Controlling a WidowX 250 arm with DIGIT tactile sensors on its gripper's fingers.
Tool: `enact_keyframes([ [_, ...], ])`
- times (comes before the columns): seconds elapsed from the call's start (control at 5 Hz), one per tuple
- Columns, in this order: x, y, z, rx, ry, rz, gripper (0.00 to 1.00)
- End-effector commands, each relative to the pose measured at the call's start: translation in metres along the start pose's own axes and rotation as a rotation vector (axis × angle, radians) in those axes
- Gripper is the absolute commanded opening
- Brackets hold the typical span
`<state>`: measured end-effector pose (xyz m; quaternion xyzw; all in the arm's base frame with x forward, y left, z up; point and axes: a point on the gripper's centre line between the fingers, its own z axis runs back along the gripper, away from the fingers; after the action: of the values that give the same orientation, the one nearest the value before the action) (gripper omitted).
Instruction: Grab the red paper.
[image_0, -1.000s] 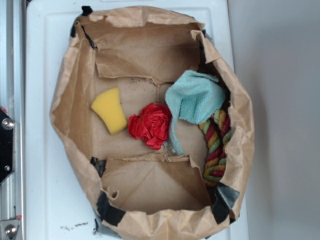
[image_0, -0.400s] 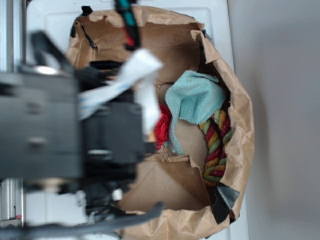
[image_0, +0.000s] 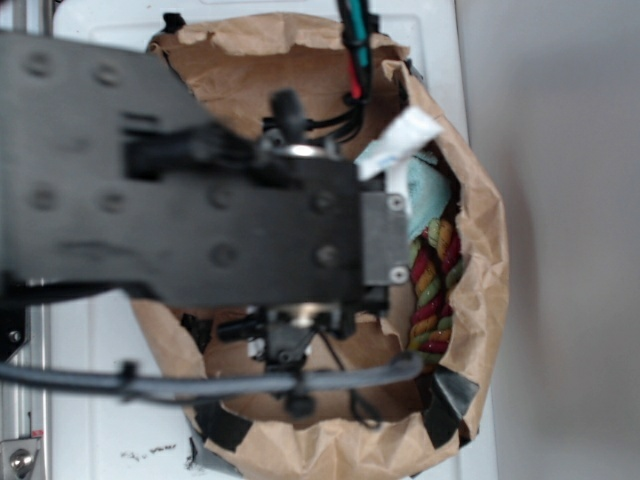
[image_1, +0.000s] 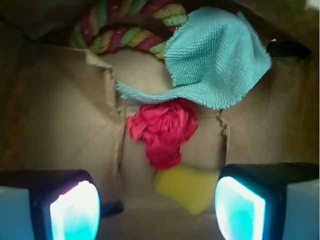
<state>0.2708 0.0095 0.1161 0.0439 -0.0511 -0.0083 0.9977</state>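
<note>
Since a second ago the arm (image_0: 200, 215) has been swung over the bag (image_0: 485, 300), jaws spread wide and empty, centred above the red paper (image_1: 162, 127) for descent.

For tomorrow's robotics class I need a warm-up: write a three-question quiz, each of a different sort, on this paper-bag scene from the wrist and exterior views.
1. True or false: the gripper is shut on the red paper.
2. Multiple choice: what touches the red paper's far edge in the wrist view? A) teal cloth B) braided rope C) nothing
3. Fill in: the ___ sponge lies nearest the gripper.

Key: 1 false, the jaws are open and apart from it; 2 A; 3 yellow.
</note>
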Motion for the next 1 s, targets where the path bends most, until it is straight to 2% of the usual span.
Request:
enact_keyframes([
  [0.0,0.016,-0.008,-0.001,0.041,-0.055,-0.009,1.00],
  [0.6,0.016,-0.008,-0.001,0.041,-0.055,-0.009,1.00],
  [0.8,0.016,-0.026,-0.016,-0.020,-0.067,-0.027,1.00],
])
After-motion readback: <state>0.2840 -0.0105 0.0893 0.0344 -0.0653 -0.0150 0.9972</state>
